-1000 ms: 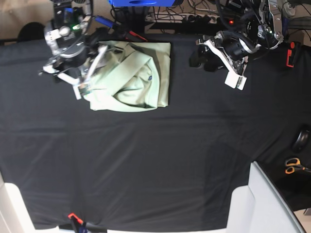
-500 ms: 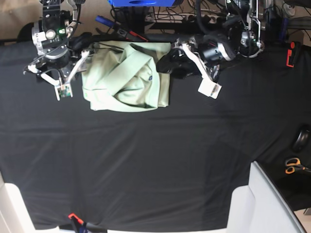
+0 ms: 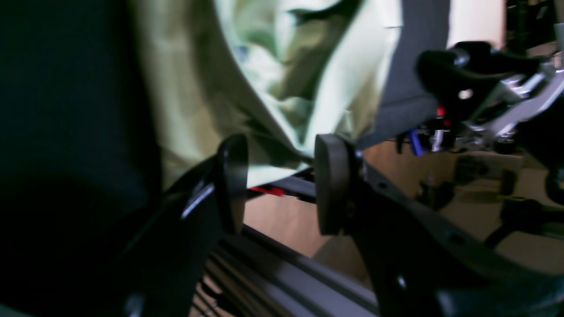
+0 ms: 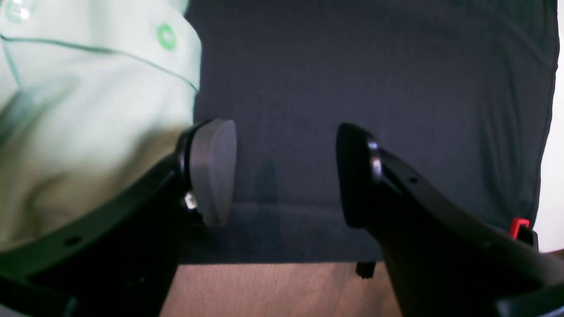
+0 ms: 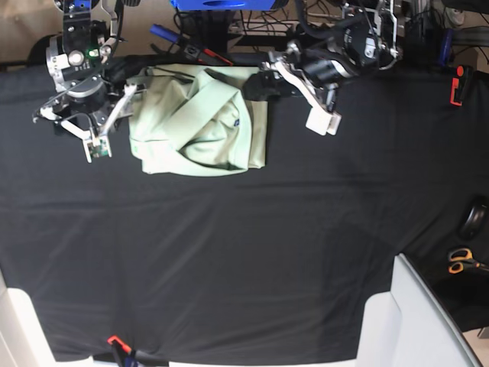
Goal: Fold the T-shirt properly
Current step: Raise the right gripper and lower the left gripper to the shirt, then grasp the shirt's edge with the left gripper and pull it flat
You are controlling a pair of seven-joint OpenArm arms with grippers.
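Shirt [image 5: 200,122], upper left of the base view, looks soft and light (it will sag), so pinch its far hem. Left gripper [image 3: 280,185] gapes there; right gripper [image 4: 286,171] parted, empty.

A robotics lab — cable tangle [image 5: 306,27], black-draped table [image 5: 244,252], scissors [image 5: 461,261].

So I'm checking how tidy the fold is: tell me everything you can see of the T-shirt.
The T-shirt is pale mint-green, soft cotton by its look, with a tiny dark blue mark near its right side. It lies folded into a rough rectangle at the far edge of the black table cloth, with diagonal folds and a rumpled middle. The left gripper is at its far right corner with nothing between the pads; the right gripper hangs open beside its left edge.
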